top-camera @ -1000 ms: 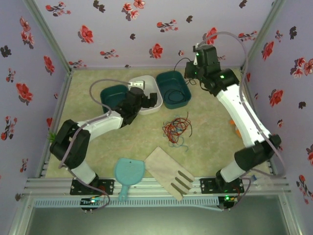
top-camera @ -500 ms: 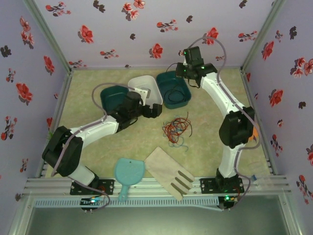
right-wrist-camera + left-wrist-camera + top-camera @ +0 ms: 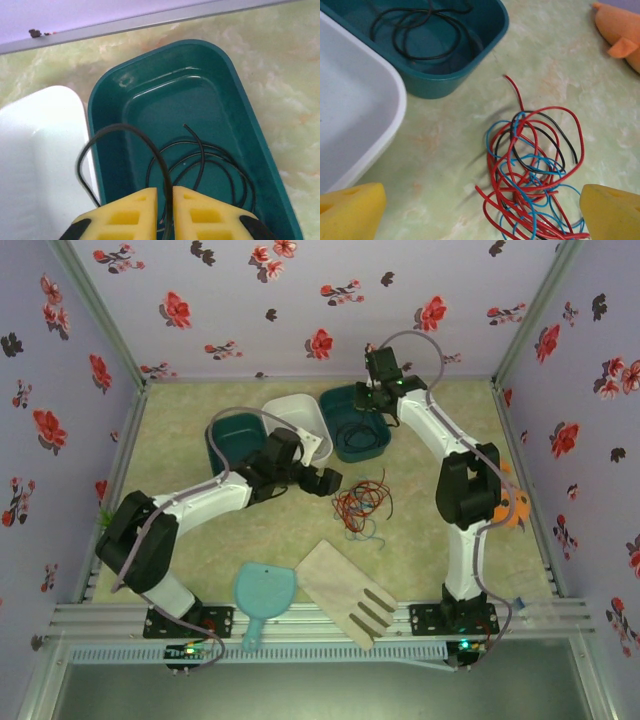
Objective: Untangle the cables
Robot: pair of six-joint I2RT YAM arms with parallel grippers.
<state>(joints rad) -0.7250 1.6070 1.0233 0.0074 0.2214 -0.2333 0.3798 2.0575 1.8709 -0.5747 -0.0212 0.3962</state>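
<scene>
right gripper [image 3: 164, 212]: yellow ribbed pads nearly together, pinching thin black wire [image 3: 200, 160] coiled in glossy teal bin [image 3: 260, 150] below | left gripper [image 3: 480, 210]: pads wide apart, over tangled cables [image 3: 530, 170] on marbled mat

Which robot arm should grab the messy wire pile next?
Probably the left. Its open end effector hangs right above the tangled red, black and teal-blue wires on the table. The right end effector is over the teal plastic bin, pinching a black wire.

Lab rig: floral-walled enclosure [image 3: 300, 300]
</scene>
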